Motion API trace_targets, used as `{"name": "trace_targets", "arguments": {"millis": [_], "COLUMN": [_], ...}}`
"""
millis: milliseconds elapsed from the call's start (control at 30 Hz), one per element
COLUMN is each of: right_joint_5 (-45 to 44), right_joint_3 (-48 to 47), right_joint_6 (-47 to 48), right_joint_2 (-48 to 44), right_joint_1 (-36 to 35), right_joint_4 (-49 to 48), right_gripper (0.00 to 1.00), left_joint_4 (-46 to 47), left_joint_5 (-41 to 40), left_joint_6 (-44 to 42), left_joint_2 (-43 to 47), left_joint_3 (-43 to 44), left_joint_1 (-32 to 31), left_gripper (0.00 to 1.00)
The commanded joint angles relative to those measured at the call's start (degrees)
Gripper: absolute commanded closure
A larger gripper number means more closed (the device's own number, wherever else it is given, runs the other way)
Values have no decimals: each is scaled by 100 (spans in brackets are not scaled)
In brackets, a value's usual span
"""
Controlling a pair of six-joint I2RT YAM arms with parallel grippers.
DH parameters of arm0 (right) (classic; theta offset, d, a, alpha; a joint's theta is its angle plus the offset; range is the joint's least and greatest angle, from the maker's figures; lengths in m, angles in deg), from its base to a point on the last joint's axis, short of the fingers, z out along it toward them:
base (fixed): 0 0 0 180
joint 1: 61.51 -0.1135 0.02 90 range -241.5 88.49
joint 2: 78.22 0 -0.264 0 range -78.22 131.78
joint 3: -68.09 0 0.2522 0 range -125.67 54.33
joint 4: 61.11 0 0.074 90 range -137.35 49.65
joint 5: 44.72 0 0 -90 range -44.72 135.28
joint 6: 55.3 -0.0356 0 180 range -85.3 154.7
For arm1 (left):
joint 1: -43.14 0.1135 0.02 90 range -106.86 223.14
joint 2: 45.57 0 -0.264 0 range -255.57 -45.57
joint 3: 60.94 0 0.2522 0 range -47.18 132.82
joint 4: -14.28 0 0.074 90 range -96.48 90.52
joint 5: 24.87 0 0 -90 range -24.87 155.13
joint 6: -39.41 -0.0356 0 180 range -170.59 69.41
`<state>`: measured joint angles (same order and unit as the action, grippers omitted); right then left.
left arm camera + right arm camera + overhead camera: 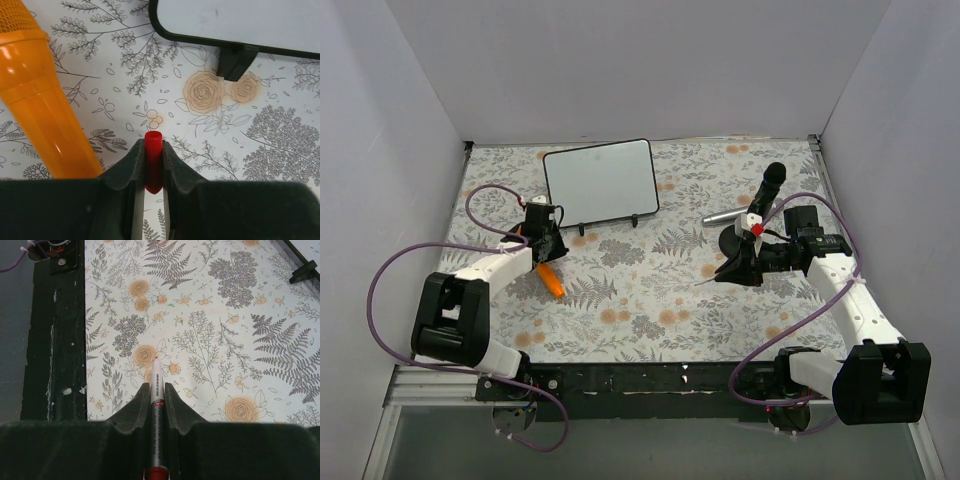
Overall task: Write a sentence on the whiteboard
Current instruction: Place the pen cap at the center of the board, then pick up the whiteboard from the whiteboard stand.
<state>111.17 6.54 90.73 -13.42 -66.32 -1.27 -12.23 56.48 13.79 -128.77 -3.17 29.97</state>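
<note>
The whiteboard stands blank at the back of the bench, nothing yet written, as the right jaws clench the uncapped marker and the left jaws grip its red cap.

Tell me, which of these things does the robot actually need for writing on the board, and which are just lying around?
For the job:
- whiteboard, blank so far
- marker, gripped by the right gripper
- red cap, gripped by the left gripper

Just lying about:
- orange toy microphone
- black microphone
- silvery object beside it
</note>
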Motion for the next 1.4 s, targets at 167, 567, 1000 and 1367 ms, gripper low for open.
{"name": "trace_targets", "arguments": {"millis": [167,567,1000,1367], "right_joint_5": [100,126,205,276], "right_joint_3": [-2,-11,-37,-73], "right_joint_6": [-13,83,303,417], "right_joint_2": [-134,-99,182,385], "right_joint_1": [42,69,69,69], "right_joint_4": [-56,41,208,357], "right_gripper": [99,99,99,99], "left_joint_4": [115,106,2566,3201], "left_joint_5": [-173,449,5907,6823], "left_joint_6": [40,-353,601,901], "left_joint_2": [-232,400,-792,-2832], "left_joint_3": [178,379,1135,2533], "left_joint_1": [323,368,2450,2820], "left_gripper": [73,40,2,2]}}
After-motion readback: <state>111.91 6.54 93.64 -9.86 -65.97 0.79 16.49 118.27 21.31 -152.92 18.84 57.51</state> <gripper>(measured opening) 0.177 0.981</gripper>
